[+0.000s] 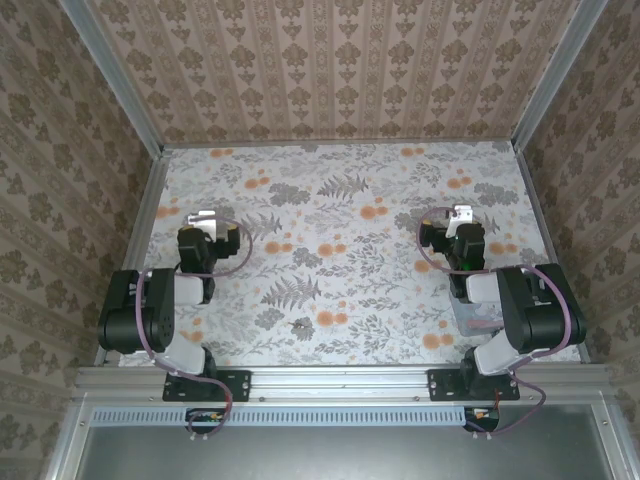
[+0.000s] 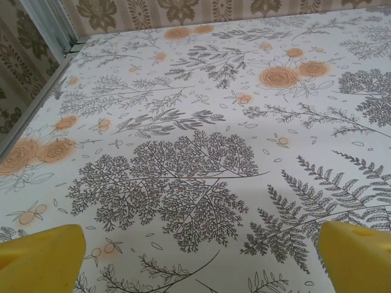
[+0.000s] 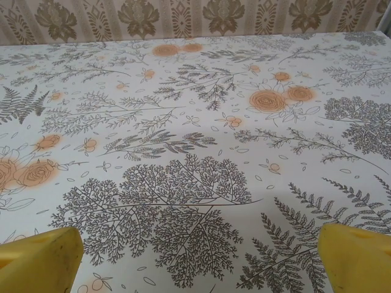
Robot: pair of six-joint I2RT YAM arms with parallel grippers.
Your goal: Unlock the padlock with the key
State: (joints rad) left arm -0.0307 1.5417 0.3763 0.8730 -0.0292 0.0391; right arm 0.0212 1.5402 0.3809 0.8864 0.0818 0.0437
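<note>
Fern-and-rose printed tabletop beneath left pincer, damask-papered walls behind.

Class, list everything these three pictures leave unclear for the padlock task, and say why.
- Top view: small dark object lying between the arms, too small to tell what it is.
- Top view: pale clear shape, partly covered by the right arm; it cannot be identified.
- Wrist views: left gripper and right gripper, both open, with their fingers cut off by the bottom edge.

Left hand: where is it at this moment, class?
In the top view the left hand hangs open over the left side of the table, far from the right hand.
</note>
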